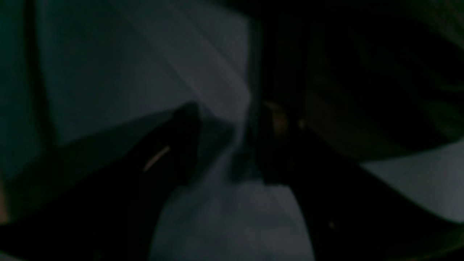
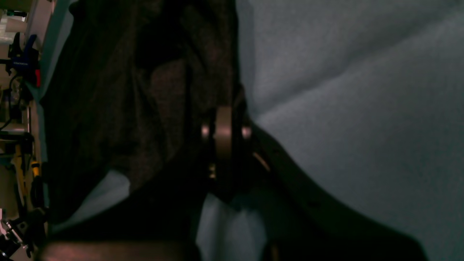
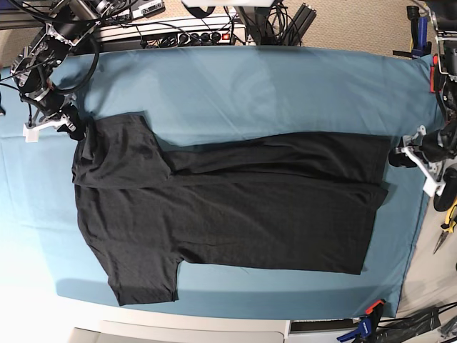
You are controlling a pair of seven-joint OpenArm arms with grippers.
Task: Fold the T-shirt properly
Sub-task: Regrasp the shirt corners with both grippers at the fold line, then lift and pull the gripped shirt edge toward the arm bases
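Note:
The black T-shirt (image 3: 235,214) lies spread on the teal table cloth (image 3: 285,93), collar end to the left and hem to the right, with its upper part folded over in a long band. My right gripper (image 3: 71,130) is at the upper sleeve's outer corner. In the right wrist view this gripper (image 2: 223,134) has its fingers pressed together on dark T-shirt fabric (image 2: 108,108). My left gripper (image 3: 398,157) is at the hem's upper right corner. The dim left wrist view shows it (image 1: 228,141) with fingers apart over pale cloth, the dark shirt (image 1: 362,90) beside it.
Cables and electronics (image 3: 178,32) line the back edge of the table. Clamps (image 3: 368,321) sit at the front right corner and hand tools (image 3: 446,214) lie off the right edge. The cloth ends at a white table edge (image 3: 178,332) in front.

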